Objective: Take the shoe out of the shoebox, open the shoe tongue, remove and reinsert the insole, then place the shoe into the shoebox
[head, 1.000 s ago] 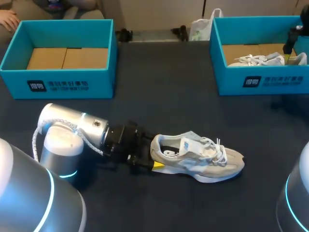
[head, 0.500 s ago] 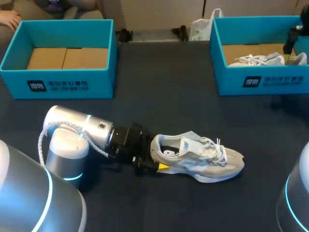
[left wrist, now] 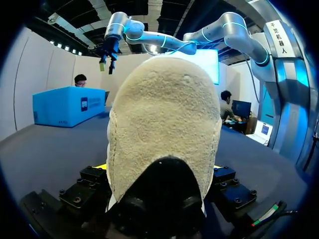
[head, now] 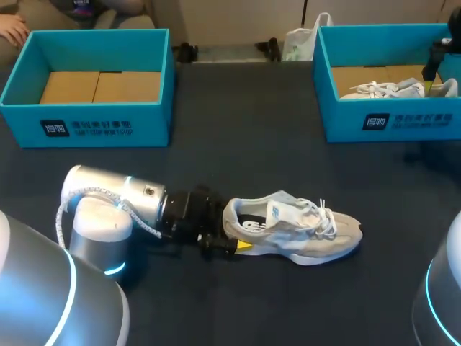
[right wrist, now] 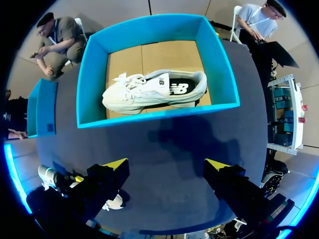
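Shoe (head: 295,229) is lying on its sole in the middle of the counter (head: 245,130), between the two boxes, toe pointing to my right.

Starting at the left, the left box (head: 86,122) is sitting at the far corner, showing only its cardboard floor. Nearer me, my left arm is lying low over the counter. My left claw (head: 226,239) is clenching the shoe by the heel, one finger on each side. In the wrist view the fuzzy heel is filling the gap between the yellow tips.

I'm judging the shoe to be light, with a soft upper that is going to give under a pinch and a stiffer sole and heel cup. So the heel is looking like the sound place to hold while the tongue and insole are being worked. The loose laces are looking likely to snag.

Further right, the right box (head: 389,119) is holding a second shoe (right wrist: 154,92). My right claw (right wrist: 167,167) is hanging released above it, grasping nothing.

Against a second ago, the left arm is sitting slightly turned. The shoe is lying swung a little with it, its toe a touch farther from me. The right arm is showing no shift.
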You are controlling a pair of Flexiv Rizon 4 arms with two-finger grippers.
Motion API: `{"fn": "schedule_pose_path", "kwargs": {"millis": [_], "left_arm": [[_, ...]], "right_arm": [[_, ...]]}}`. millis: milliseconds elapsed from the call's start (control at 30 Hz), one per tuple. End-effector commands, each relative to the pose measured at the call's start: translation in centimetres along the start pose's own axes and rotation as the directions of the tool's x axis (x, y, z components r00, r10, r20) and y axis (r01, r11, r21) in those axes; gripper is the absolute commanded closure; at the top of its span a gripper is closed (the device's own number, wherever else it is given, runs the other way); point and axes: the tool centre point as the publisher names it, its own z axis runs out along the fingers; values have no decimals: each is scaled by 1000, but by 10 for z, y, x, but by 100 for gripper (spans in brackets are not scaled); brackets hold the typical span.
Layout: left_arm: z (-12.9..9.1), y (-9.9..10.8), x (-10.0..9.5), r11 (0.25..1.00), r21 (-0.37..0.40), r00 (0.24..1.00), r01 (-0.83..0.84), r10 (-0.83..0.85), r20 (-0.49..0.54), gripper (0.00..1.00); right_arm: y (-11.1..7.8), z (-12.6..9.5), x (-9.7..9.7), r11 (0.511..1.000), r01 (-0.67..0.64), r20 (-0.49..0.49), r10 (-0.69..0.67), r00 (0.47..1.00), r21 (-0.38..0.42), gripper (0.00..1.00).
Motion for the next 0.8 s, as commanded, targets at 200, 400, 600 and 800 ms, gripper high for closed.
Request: {"fn": "schedule_pose_path", "kwargs": {"millis": [200,400,600,800], "left_arm": [[-8,-1,0,1000,-9,999,8,-7,33,100],[-9,-1,-1,999,-1,999,32,-32,18,100],[-9,-1,-1,999,-1,999,32,-32,18,100],[-9,-1,-1,999,-1,999,32,-32,18,100]], "right_arm": [[-1,0,0,1000,0,0,0,1000,-2,0],[-1,0,0,1000,0,0,0,1000,-2,0],[-1,0,0,1000,0,0,0,1000,-2,0],[-1,0,0,1000,0,0,0,1000,-2,0]]}}
